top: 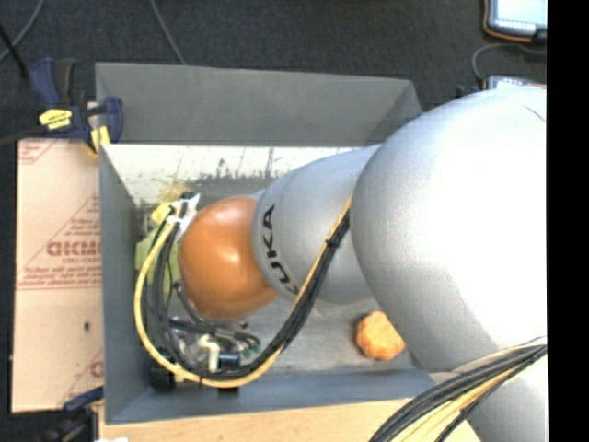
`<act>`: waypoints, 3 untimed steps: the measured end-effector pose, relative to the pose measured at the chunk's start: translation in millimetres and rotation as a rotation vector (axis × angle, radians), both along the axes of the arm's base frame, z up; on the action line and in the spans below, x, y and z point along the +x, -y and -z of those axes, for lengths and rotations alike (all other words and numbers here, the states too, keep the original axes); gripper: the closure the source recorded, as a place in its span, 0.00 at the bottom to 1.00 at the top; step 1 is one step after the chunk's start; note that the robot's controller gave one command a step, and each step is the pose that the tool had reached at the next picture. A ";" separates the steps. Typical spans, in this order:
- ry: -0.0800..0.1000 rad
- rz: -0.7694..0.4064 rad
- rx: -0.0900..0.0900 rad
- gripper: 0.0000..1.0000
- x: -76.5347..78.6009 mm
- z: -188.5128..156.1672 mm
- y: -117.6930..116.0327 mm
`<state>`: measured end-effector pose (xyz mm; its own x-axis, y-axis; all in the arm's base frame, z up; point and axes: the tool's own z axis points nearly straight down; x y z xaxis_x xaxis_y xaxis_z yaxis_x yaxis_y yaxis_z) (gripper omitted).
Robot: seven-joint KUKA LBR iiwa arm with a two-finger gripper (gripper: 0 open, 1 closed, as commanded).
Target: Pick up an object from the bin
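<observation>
arm [442, 247] in from the right, wrist dipped low at the bin's [120, 274] left end, probably to work something beneath it. orange cover [221, 256] and cables [147, 274] mask the gripper [204, 346] — parted or closed, cannot tell. orange lumpy piece [379, 336] lies lower right — well apart.
</observation>
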<state>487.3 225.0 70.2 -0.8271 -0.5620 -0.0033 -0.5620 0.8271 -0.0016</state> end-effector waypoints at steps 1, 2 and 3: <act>0.000 0.002 0.000 1.00 0.0 0.0 0.1; -0.006 0.012 -0.004 1.00 2.1 -53.2 4.7; -0.003 0.019 -0.002 1.00 8.1 -121.3 17.9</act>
